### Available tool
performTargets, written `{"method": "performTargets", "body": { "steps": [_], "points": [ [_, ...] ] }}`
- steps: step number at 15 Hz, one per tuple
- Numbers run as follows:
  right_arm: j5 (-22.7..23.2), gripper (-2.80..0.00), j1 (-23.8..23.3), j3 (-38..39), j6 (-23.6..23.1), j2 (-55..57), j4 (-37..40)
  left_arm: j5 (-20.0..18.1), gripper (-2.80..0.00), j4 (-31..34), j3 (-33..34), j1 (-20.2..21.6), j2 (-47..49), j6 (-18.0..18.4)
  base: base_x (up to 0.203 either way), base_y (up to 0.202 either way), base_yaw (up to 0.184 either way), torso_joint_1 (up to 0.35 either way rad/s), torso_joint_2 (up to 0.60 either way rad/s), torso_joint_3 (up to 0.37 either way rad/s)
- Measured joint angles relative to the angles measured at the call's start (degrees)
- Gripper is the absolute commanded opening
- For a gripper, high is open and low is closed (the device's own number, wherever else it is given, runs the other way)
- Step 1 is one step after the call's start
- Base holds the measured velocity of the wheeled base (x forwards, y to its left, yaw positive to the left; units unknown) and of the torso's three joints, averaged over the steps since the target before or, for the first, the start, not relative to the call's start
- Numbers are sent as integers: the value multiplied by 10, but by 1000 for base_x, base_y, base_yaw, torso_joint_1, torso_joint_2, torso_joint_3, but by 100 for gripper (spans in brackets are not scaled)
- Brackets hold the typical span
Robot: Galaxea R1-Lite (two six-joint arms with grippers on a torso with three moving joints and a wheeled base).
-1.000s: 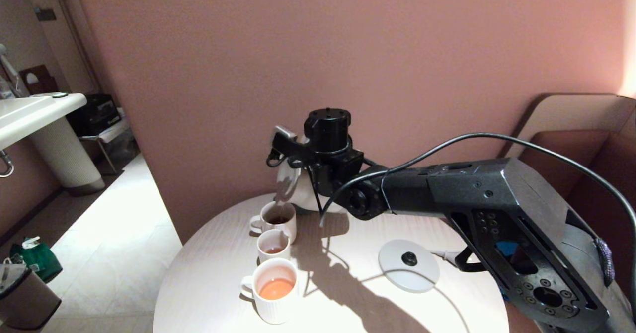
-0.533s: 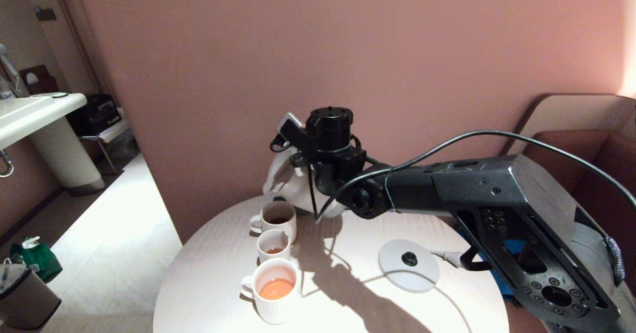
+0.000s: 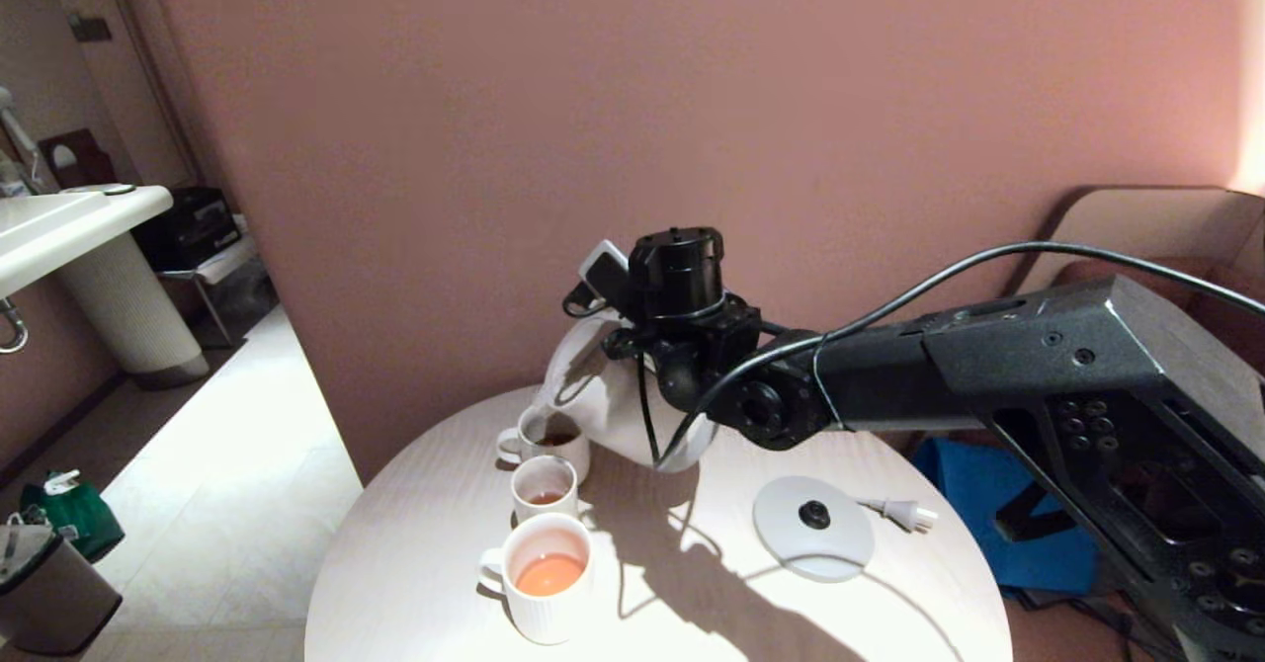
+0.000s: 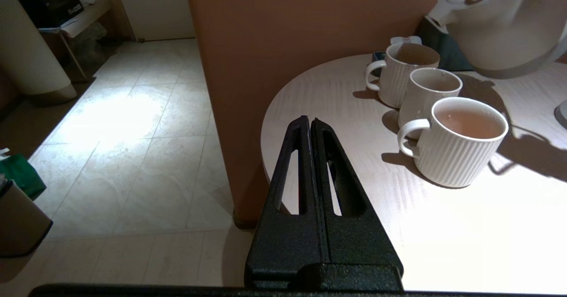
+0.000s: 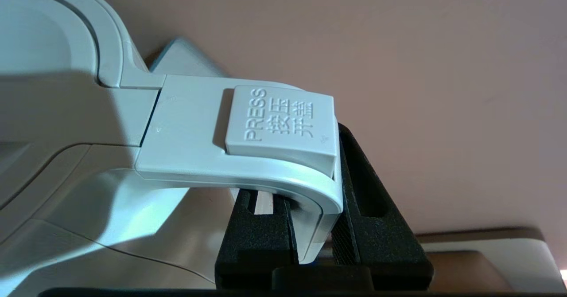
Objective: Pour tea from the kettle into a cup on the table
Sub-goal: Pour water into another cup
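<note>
Kettle (image 3: 618, 400) first: it hangs tilted above the far side of the round table (image 3: 445, 563), spout dipped over the rim of the farthest cup (image 3: 549, 442), with a dark pool of tea (image 3: 555, 439) in that cup.

Going from the left, a white washbasin counter (image 3: 59, 227) stands at the room's edge, with a green bag (image 3: 69, 514) and a dark bin (image 3: 49, 598) on the tiled floor below. The left gripper (image 4: 311, 130) hangs off the table's near-left edge, its two fingers pressed flat together with nothing between them. Next come three ribbed white cups in a row: the far one, a middle cup (image 3: 545, 487) with a little brown liquid, and the nearest cup (image 3: 546, 575) holding orange liquid. Right of them lies the kettle's round base (image 3: 812, 529) with its loose plug (image 3: 904, 514), well apart from the cups. A blue cloth (image 3: 973, 504) shows past the table edge.

The right gripper (image 5: 316, 239) pinches the kettle's handle (image 5: 248, 155) just below the lid button. From above, the right arm's wrist covers the handle and much of the kettle's body, so the lid cannot be made out there. Whether liquid is running from the spout is too fine to tell.
</note>
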Motion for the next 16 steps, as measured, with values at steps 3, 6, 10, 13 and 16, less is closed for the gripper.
{"method": "performTargets", "body": {
  "steps": [3, 6, 10, 13, 16],
  "points": [
    [2, -280, 8, 54, 0, -36, 0, 0, -280, 0, 0, 0, 0, 0, 0, 0, 0, 0, 0, 0],
    [3, -280, 26, 64, -27, -53, 4, 0, -280, 0, 0, 0, 0, 0, 0, 0, 0, 0, 0, 0],
    [2, -280, 47, 52, -63, -57, 26, 0, -280, 0, 0, 0, 0, 0, 0, 0, 0, 0, 0, 0],
    [1, -280, 58, 49, -84, -54, 31, 0, -280, 0, 0, 0, 0, 0, 0, 0, 0, 0, 0, 0],
    [0, -280, 61, 46, -101, -48, 32, 0, -280, 0, 0, 0, 0, 0, 0, 0, 0, 0, 0, 0]
  ]
}}
